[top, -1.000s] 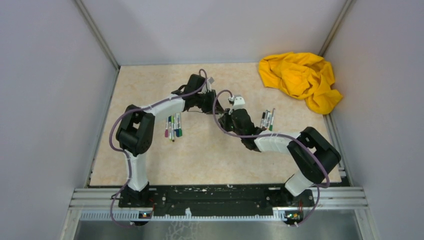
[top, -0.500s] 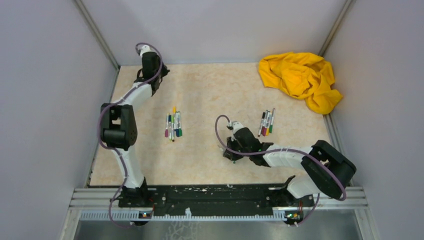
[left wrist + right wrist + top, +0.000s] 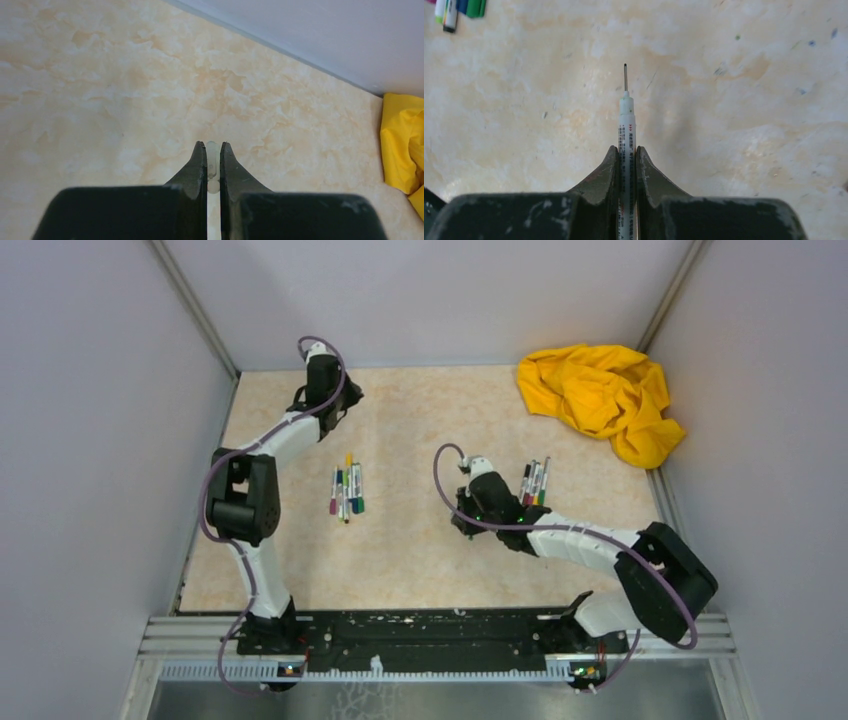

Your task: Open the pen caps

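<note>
Progress: one pen [image 3: 627, 125] bare-tipped, grasped in right jaws; pen caps [image 3: 356, 505] of the row of pens [image 3: 345, 485] on the counter [image 3: 420, 560] seemingly not off | left jaws clenched on small pale piece [image 3: 212, 155], maybe a cap | Change: arms met mid-counter before, now well apart, left one by far corner.

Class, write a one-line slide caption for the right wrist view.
Right claw shut on an uncapped pen, bare tip over the marbled table; more pens top left.

Left arm [image 3: 290, 435] stretched far-left, left gripper [image 3: 213, 146] pinched closed, right arm [image 3: 580, 538] low, right gripper [image 3: 627, 149] clamped
</note>
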Available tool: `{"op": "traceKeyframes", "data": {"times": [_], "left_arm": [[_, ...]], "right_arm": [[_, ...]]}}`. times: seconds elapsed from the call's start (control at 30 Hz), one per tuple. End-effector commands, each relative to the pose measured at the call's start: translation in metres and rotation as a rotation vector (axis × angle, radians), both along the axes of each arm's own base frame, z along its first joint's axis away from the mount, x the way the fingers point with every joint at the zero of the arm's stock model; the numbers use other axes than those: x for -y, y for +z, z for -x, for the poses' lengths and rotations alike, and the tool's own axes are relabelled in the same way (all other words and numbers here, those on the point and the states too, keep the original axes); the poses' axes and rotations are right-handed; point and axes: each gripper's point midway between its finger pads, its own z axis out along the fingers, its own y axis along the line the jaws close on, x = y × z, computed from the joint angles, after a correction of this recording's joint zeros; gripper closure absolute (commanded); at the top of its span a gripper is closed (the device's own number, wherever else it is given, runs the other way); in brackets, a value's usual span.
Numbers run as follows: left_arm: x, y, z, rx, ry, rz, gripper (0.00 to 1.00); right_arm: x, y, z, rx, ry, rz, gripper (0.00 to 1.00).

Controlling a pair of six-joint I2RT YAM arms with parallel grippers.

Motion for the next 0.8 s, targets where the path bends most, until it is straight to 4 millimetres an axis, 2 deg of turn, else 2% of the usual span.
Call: {"op": "traceKeyframes", "data": {"times": [0.0,0.43,0.63,0.77], "left_arm": [[0.011,-0.001,0.02,-0.039,-0.025,-0.008,1.0],[0.069,-0.073,0.061,-0.3,-0.237,-0.081,1.0],[0.096,-0.107,0.084,-0.398,-0.334,-0.1,0.86],[0.114,-0.127,0.098,-0.451,-0.404,-0.086,0.79]], "right_arm": [[0.009,0.045,-0.054,0.159,-0.106,-0.024,1.0],[0.027,0.011,-0.139,0.21,-0.281,0.084,1.0],[0.029,-0.002,-0.164,0.22,-0.34,0.12,1.0],[0.02,-0.008,-0.177,0.214,-0.351,0.114,0.96]]}}
